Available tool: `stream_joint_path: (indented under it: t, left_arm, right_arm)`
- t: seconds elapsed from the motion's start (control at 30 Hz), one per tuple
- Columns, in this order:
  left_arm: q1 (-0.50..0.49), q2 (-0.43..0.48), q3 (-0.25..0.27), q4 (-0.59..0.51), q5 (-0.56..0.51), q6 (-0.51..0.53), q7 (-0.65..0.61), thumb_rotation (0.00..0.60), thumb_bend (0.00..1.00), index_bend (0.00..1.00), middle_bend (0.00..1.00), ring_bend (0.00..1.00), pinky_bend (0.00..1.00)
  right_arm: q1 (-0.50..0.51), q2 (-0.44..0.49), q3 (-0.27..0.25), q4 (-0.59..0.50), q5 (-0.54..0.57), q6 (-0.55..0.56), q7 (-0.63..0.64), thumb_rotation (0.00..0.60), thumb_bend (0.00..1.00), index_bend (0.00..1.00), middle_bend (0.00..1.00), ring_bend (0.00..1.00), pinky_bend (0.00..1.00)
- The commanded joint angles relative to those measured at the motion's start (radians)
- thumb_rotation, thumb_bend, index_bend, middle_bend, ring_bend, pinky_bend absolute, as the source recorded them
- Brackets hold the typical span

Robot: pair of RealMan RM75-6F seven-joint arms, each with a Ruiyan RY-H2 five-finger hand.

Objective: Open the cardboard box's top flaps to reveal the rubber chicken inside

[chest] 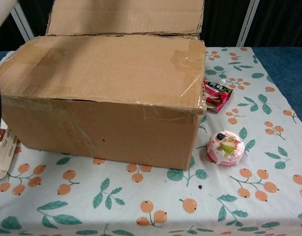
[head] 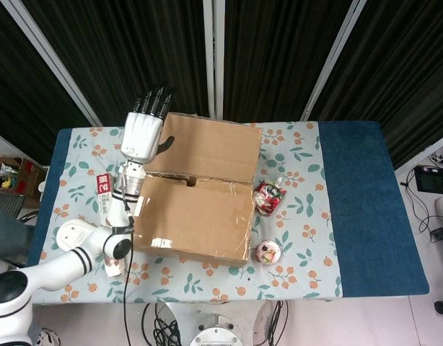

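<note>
The cardboard box [head: 196, 231] [chest: 106, 113] stands in the middle of the flowered table. Its far flap [head: 207, 148] [chest: 126, 17] stands upright, bare inner side toward me. Its near flap [head: 189, 213] [chest: 102, 64] lies flat and covers the top, with clear tape along its edges. My left hand [head: 143, 133] is raised at the far flap's left edge, fingers straight and pointing up, thumb against the flap's inner face. Only a sliver of that arm shows at the chest view's top left. The rubber chicken is hidden. My right hand is out of both views.
A red snack packet [head: 268, 196] [chest: 217, 94] and a pink round toy [head: 268, 251] [chest: 226, 147] lie right of the box. A flat red-labelled carton [head: 106, 191] [chest: 1, 152] lies to its left. A blue cloth [head: 366, 202] covers the table's right end.
</note>
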Motion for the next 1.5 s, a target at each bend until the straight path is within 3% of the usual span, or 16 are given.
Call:
stream_joint_path:
  t: [0.03,0.13,0.2,0.27,0.37,0.4,0.5,0.77,1.0,1.2,1.5]
  left_arm:
    - [-0.017,-0.020,-0.020,-0.012,-0.066,-0.011,0.004,0.600,0.15,0.00,0.01,0.07,0.19]
    - [0.038,0.049,-0.041,-0.195,-0.161,-0.053,-0.052,0.600,0.18,0.05,0.04,0.07,0.19]
    - [0.089,0.142,-0.045,-0.374,-0.255,-0.124,-0.065,0.585,0.19,0.11,0.10,0.08,0.20]
    - [0.130,0.253,-0.037,-0.531,-0.341,-0.196,-0.056,0.468,0.16,0.16,0.15,0.12,0.20]
    - [0.161,0.384,-0.027,-0.685,-0.438,-0.290,-0.072,0.227,0.08,0.27,0.30,0.21,0.21]
    - [0.168,0.428,-0.023,-0.727,-0.468,-0.322,-0.086,0.191,0.07,0.29,0.32,0.21,0.21]
    - [0.169,0.491,0.008,-0.766,-0.495,-0.358,-0.095,0.147,0.07,0.32,0.33,0.21,0.21]
    - [0.157,0.515,0.110,-0.782,-0.481,-0.385,-0.131,0.010,0.11,0.33,0.35,0.21,0.21]
    - [0.130,0.504,0.173,-0.770,-0.464,-0.394,-0.156,0.000,0.11,0.33,0.35,0.19,0.20]
    - [0.103,0.526,0.206,-0.777,-0.482,-0.409,-0.164,0.000,0.11,0.33,0.42,0.18,0.20]
    - [0.122,0.579,0.184,-0.874,-0.386,-0.310,-0.213,0.000,0.11,0.32,0.55,0.18,0.20]
  right_arm:
    - [0.000,0.002,0.001,0.000,0.000,0.001,0.000,0.600,0.06,0.00,0.00,0.00,0.00]
    - [0.002,0.003,0.003,0.006,0.007,-0.008,0.004,0.600,0.05,0.00,0.00,0.00,0.00]
    - [0.005,0.002,0.004,0.011,0.011,-0.017,0.008,0.600,0.05,0.00,0.00,0.00,0.00]
    - [0.009,0.000,0.004,0.014,0.011,-0.024,0.009,0.600,0.06,0.00,0.00,0.00,0.00]
    - [0.014,-0.004,0.003,0.016,0.007,-0.030,0.007,0.600,0.05,0.00,0.00,0.00,0.00]
    - [0.016,-0.005,0.003,0.016,0.006,-0.032,0.005,0.600,0.05,0.00,0.00,0.00,0.00]
    - [0.018,-0.009,0.001,0.014,0.002,-0.032,-0.007,0.600,0.05,0.00,0.00,0.00,0.00]
    - [0.011,-0.014,0.000,0.016,0.006,-0.026,-0.005,0.600,0.05,0.00,0.00,0.00,0.00]
    - [0.012,-0.023,-0.001,0.026,0.004,-0.027,0.003,0.600,0.05,0.00,0.00,0.00,0.00]
    - [0.013,-0.028,0.002,0.040,0.009,-0.033,0.018,0.600,0.04,0.00,0.00,0.00,0.00]
    - [0.016,-0.034,0.005,0.053,0.006,-0.031,0.037,0.600,0.03,0.00,0.00,0.00,0.00]
